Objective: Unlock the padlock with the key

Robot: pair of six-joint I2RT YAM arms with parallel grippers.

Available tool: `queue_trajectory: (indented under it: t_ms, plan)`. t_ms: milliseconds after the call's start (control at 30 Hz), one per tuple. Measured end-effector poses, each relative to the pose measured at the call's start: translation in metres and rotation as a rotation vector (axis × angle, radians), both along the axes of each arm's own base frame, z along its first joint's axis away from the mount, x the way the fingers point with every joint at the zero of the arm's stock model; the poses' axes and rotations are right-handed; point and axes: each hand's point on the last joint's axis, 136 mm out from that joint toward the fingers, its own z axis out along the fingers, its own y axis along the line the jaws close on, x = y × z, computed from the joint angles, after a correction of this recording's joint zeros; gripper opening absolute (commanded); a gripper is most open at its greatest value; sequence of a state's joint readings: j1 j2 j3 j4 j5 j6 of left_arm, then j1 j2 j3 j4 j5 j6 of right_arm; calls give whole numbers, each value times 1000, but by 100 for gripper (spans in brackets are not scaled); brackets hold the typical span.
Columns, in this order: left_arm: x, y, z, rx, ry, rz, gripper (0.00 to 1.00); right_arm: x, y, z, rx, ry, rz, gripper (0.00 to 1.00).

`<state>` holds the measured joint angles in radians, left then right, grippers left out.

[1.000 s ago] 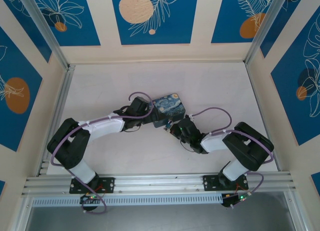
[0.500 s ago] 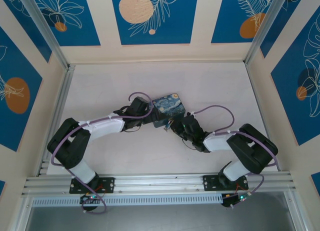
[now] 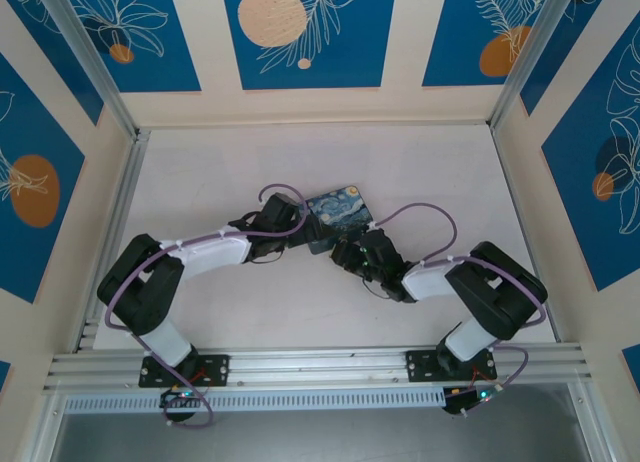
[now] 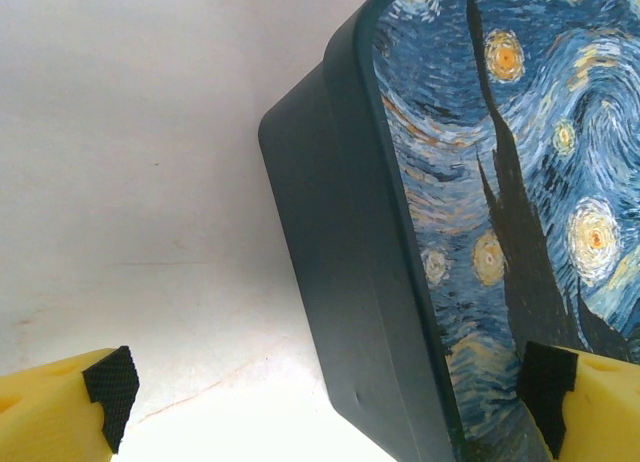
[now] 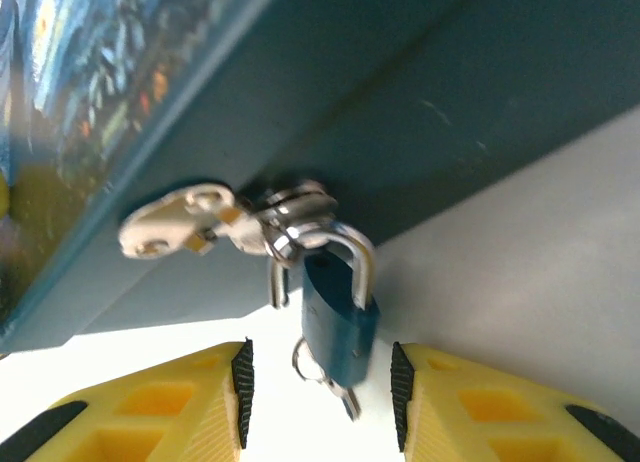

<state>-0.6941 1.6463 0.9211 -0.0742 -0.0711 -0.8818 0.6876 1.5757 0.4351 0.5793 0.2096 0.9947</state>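
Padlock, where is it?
Right wrist view: the padlock hangs from the hasp on the side of the box, between the open jaws of the right gripper.

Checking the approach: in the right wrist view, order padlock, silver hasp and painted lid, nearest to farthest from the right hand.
1. padlock, hanging between the right hand's pads.
2. silver hasp, above-left of it.
3. painted lid, far upper left.

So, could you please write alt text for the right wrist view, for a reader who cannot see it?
A small blue padlock with a silver shackle hangs from the latch of a dark box, between the open yellow fingers of the right gripper. A small metal key seems to stick out below the padlock.
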Motion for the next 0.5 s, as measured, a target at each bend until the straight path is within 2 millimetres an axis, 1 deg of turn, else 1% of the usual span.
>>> queue_trajectory:
  t_ms: [233,433,500]
  plan:
    - [0,0,0,0,1,0,100,11,8,-1,-13,-36,20,41]
    - [0,0,0,-3,-1,2,100,15,8,-3,-20,-48,4,32]
    - [1,0,0,-4,-1,2,100,15,7,-4,-24,-49,0,31]
